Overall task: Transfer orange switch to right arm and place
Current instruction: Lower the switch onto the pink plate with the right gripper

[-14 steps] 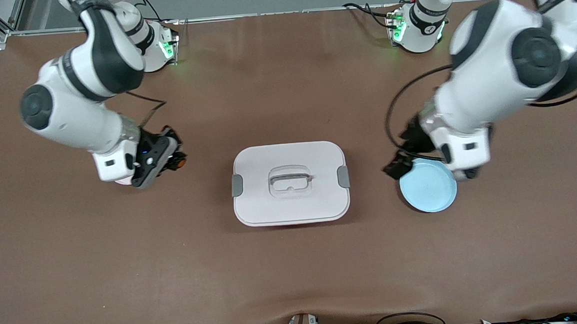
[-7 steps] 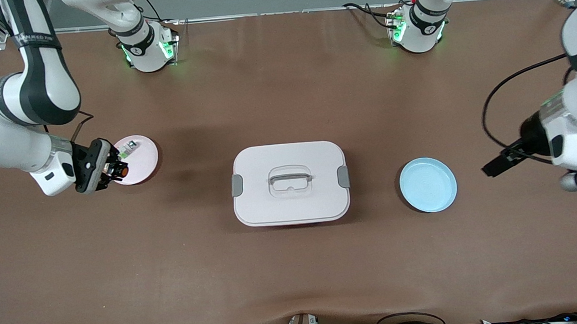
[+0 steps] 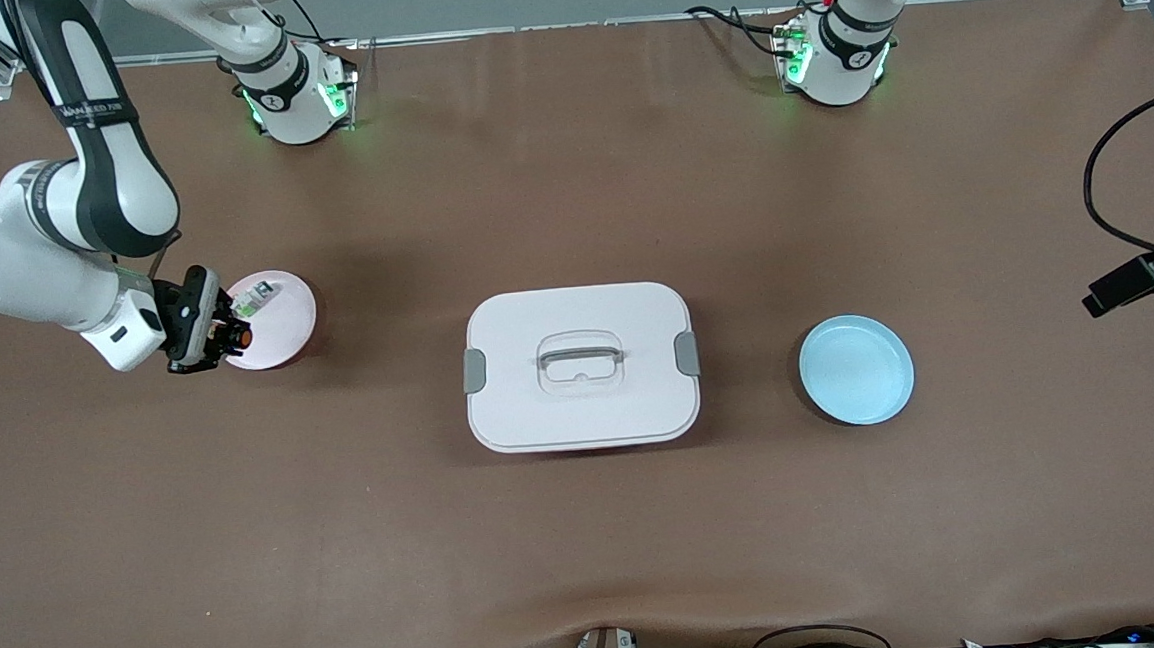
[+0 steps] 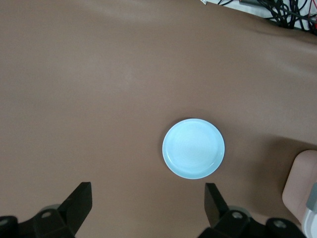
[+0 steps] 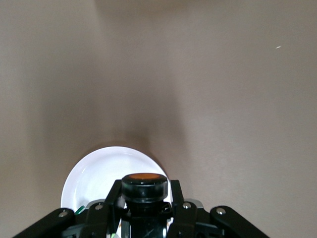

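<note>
At the middle left of the front view, the right gripper (image 3: pixel 222 336) is held low over the edge of a pink plate (image 3: pixel 287 327). Its fingers are closed on the orange switch (image 3: pixel 243 336), a tiny black button with an orange cap. In the right wrist view the switch (image 5: pixel 144 186) is seen clamped between the two fingers (image 5: pixel 111 201), cap outward, directly above the plate's rim (image 5: pixel 94 163). The hand-over appears to be finished, and the switch seems to be held here so that it can be set down on this plate.

A small clear-and-green part (image 3: pixel 253 302) is already lying on the pink plate, toward its upper edge in the front view. Room for the switch is left on the lower part of the plate.

At the centre of the front view a white lidded box (image 3: pixel 580 366) is seen, shut, with a handle on top and grey clips at both ends. Its contents are hidden.

At the middle right a light blue plate (image 3: pixel 856 369) is seen with nothing on it.

The left gripper (image 4: pixel 148 208) is raised high over the table well to the right of the blue plate (image 4: pixel 193 148). Its fingers are spread wide and nothing is held. The left arm is waiting, mostly out of the front view at its right edge.
</note>
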{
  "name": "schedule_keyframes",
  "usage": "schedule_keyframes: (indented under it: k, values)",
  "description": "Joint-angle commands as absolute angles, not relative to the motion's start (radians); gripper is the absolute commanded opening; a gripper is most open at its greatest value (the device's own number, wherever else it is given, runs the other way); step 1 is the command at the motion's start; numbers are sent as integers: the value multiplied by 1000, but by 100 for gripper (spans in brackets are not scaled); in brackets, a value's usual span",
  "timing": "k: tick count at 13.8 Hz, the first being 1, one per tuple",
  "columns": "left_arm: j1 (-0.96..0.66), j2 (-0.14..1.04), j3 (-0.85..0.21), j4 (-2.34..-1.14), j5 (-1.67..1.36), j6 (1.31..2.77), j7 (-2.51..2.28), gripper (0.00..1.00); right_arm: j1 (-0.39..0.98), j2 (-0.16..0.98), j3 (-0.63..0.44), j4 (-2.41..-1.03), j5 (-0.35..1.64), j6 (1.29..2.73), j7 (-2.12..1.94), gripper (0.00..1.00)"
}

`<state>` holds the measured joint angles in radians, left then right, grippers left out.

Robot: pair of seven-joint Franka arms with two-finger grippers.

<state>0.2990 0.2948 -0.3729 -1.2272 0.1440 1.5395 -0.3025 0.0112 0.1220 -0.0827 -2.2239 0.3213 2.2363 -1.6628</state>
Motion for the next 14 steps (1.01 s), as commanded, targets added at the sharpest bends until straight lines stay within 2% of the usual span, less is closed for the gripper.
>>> schedule_keyframes:
  k: [1, 2, 6, 7, 12, 14]
  values:
    - [288, 226, -374, -1278, 153, 1511, -273, 100, -40, 86, -64, -2321, 402, 2296, -1820, 0]
    - [273, 210, -358, -1307, 149, 1512, -264, 100, -49, 89, -64, -2338, 420, 2298, -1863, 0]
    - [50, 22, -133, -1558, 115, 1612, -256, 100, -55, 87, -64, -2463, 477, 2439, -1998, 0]
    - [-27, -6, -47, -1595, 100, 1614, -256, 100, -55, 87, -63, -2486, 480, 2475, -2005, 0]
    - [-32, -54, -43, -1618, 64, 1597, -236, 100, 8, 103, -58, -2551, 482, 2653, -2003, 0]
    - [-38, -49, -46, -1617, 66, 1612, -233, 100, 25, 118, -58, -2551, 512, 2661, -2006, 0]
